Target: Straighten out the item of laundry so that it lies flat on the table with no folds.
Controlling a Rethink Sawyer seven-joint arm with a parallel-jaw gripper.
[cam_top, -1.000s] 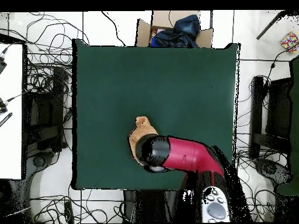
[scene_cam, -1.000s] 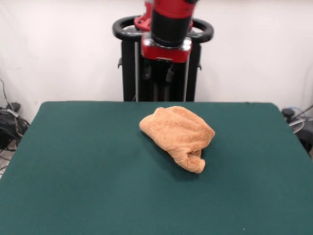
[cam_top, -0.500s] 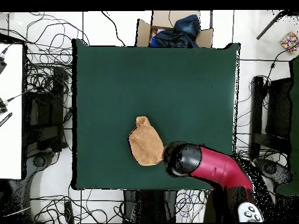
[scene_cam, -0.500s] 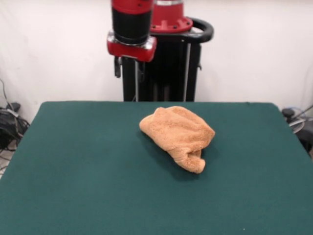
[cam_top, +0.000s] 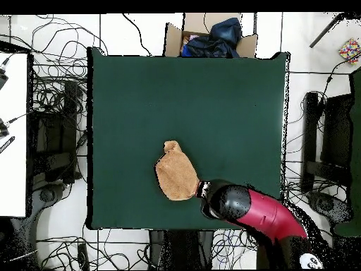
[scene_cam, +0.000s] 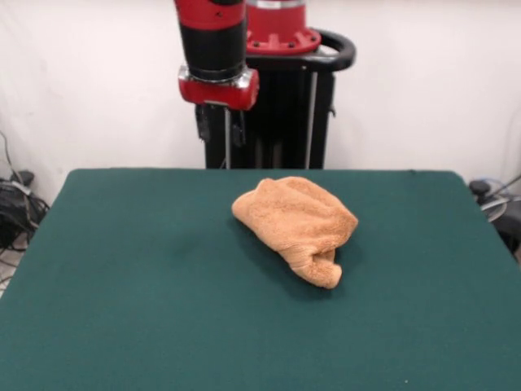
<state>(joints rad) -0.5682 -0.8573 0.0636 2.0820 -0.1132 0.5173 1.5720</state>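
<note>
red and black, the arm [scene_cam: 216, 49] hangs at the upper middle of the front view, its tool [scene_cam: 220, 130] showing as two short dark prongs under the red collar, set against the black pedestal [scene_cam: 285, 106]. the prongs appear to stand a little apart with nothing between them, though against the dark pedestal i cannot tell for sure. the tool holds nothing and is well above the counter [scene_cam: 122, 269].

against the picture half a second ago, the arm has shifted only slightly in the front view, the red collar sitting a touch lower and to the right. a second ago it stood further right in that view, above the towel. in the overhead view the arm's dark end [cam_top: 224, 201] now lies at the lower middle of the frame, just beside the towel's lower right edge, a little lower than half a second ago; a second ago it covered part of the towel.

orange-tan, the towel [scene_cam: 297, 224] lies crumpled in a bunched heap near the middle of the green counter in the front view, with a rolled fold poking toward the lower right. in the overhead view the towel [cam_top: 176, 173] sits left of centre in the counter's lower half. its shape and place match the earlier pictures.

a cardboard box [cam_top: 210, 37] with dark cloth in it stands beyond the counter's top edge in the overhead view.
</note>
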